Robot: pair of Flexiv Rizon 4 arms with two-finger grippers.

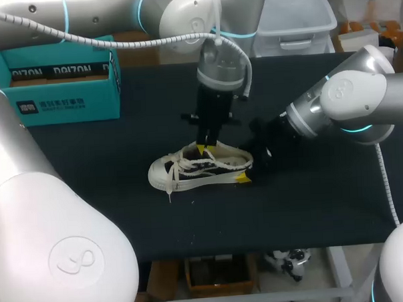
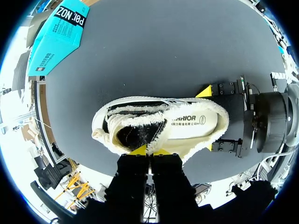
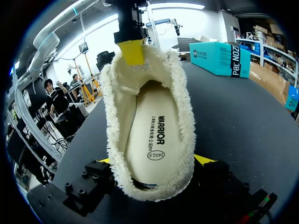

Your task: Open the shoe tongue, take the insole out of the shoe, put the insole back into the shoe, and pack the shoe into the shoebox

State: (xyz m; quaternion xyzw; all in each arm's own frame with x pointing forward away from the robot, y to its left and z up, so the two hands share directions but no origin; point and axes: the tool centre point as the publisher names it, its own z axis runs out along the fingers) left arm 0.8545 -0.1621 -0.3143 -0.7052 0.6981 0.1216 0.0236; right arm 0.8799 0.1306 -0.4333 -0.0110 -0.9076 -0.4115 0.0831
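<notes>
Head view: the shoe point(image 1: 199, 168) sits mid-table point(image 1: 311, 213), with the teal shoebox point(image 1: 58, 87) well apart at the far left corner. The left hand point(image 1: 205, 149) hangs straight over the shoe's opening and the right hand point(image 1: 248, 170) is at the heel.

Left wrist view: 2 yellow tips together, pinched on the fleecy tongue point(image 2: 156, 137). The insole point(image 2: 191, 123) lies flat inside.

Right wrist view: 2 tips flank the heel, clamped on the shoe from both sides, and the tongue stands pulled up ahead.
</notes>
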